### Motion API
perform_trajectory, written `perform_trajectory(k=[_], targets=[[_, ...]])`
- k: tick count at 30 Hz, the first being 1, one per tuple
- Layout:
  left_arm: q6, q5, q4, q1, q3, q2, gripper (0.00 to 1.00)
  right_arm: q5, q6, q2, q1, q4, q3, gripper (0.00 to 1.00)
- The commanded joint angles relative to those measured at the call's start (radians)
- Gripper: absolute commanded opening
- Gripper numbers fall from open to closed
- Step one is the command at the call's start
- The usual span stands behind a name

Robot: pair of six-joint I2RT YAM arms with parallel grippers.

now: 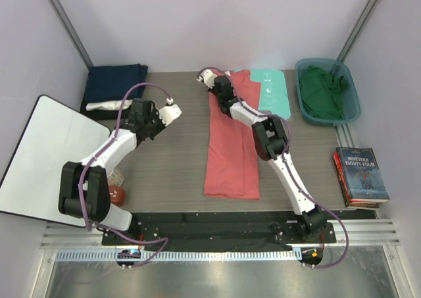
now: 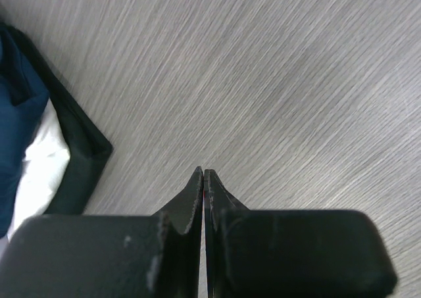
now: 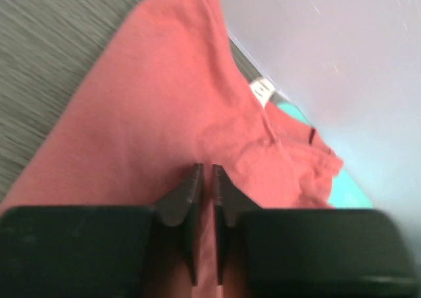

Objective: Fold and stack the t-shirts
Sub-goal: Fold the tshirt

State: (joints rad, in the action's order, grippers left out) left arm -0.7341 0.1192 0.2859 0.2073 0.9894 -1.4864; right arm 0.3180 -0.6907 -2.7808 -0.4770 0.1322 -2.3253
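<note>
Shirt (image 1: 230, 153) mid-fold, the coral one, lying as a long strip down the middle of the counter (image 1: 171, 173)

Looks like light, floppy cotton that'll sag and slide rather than hold a shape (zero stiffness), so I'd pinch a doubled edge or corner at the collar or hem, not the flat middle. Right end effector (image 3: 205, 170) is over the collar end, fingers a crack apart, and I can't tell if any cloth is caught. Left end effector (image 2: 203, 173) is pressed together over bare counter beside the navy shirt (image 1: 115, 81). Collar tag (image 3: 263, 91) is too blurry to read; book (image 1: 360, 173) says NINETEEN EIGHTY-FOUR.
</note>
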Motion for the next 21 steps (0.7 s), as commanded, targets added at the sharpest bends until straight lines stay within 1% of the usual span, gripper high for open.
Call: perform_trajectory(k=[1, 2, 3, 4, 5, 6, 7, 8, 9, 10, 12, 13, 14, 15, 16, 17, 18, 20, 21], targets=[[-0.053, 0.074, -0.094, 0.021, -0.035, 0.087, 0.05, 0.130, 0.042, 0.284, 0.005, 0.086, 0.087, 0.38], [-0.082, 0.109, -0.097, 0.023, -0.053, 0.110, 0.14, 0.103, 0.037, 0.337, 0.003, 0.020, 0.130, 0.47], [-0.118, 0.194, -0.097, 0.026, -0.063, 0.154, 0.33, 0.042, 0.024, 0.463, 0.000, -0.002, 0.186, 0.56], [-0.187, 0.235, -0.096, 0.033, -0.073, 0.178, 0.37, 0.012, -0.010, 0.522, -0.006, -0.018, 0.325, 0.71], [-0.233, 0.273, -0.094, 0.040, -0.098, 0.198, 0.41, -0.029, -0.048, 0.596, -0.009, -0.075, 0.401, 0.77], [-0.282, 0.314, -0.088, 0.047, -0.109, 0.236, 0.58, -0.074, -0.079, 0.657, -0.012, -0.101, 0.479, 0.82], [-0.385, 0.368, -0.059, 0.069, -0.129, 0.250, 0.71, -0.100, -0.151, 0.787, -0.017, -0.123, 0.644, 0.90], [-0.425, 0.396, -0.051, 0.079, -0.142, 0.265, 0.83, -0.124, -0.186, 0.849, -0.018, -0.181, 0.732, 0.91], [-0.468, 0.422, -0.025, 0.092, -0.155, 0.290, 0.98, -0.141, -0.219, 0.909, -0.017, -0.201, 0.903, 0.92], [-0.572, 0.477, -0.011, 0.110, -0.184, 0.304, 1.00, -0.190, -0.257, 1.038, -0.018, -0.224, 0.987, 0.94], [-0.677, 0.528, 0.007, 0.127, -0.228, 0.330, 1.00, -0.236, -0.346, 1.174, -0.020, -0.278, 1.151, 0.94], [-0.729, 0.571, 0.007, 0.147, -0.283, 0.357, 1.00, -0.288, -0.377, 1.298, -0.023, -0.330, 1.299, 0.94], [-0.849, 0.594, 0.007, 0.156, -0.313, 0.367, 1.00, -0.304, -0.430, 1.369, -0.041, -0.353, 1.366, 0.94], [-0.913, 0.621, 0.009, 0.162, -0.342, 0.379, 1.00, -0.306, -0.458, 1.429, -0.055, -0.373, 1.487, 0.94], [-0.977, 0.644, 0.009, 0.173, -0.400, 0.390, 1.00, -0.344, -0.486, 1.482, -0.070, -0.403, 1.544, 0.93], [-1.102, 0.701, 0.009, 0.176, -0.428, 0.393, 1.00, -0.352, -0.534, 1.595, -0.099, -0.408, 1.596, 0.92], [-1.148, 0.727, 0.010, 0.181, -0.448, 0.391, 1.00, -0.352, -0.552, 1.638, -0.116, -0.407, 1.688, 0.91], [-1.214, 0.808, 0.007, 0.195, -0.488, 0.367, 1.00, -0.353, -0.585, 1.748, -0.136, -0.413, 1.759, 0.90], [-1.258, 0.824, 0.010, 0.202, -0.492, 0.358, 1.00, -0.349, -0.595, 1.776, -0.155, -0.413, 1.806, 0.90]])
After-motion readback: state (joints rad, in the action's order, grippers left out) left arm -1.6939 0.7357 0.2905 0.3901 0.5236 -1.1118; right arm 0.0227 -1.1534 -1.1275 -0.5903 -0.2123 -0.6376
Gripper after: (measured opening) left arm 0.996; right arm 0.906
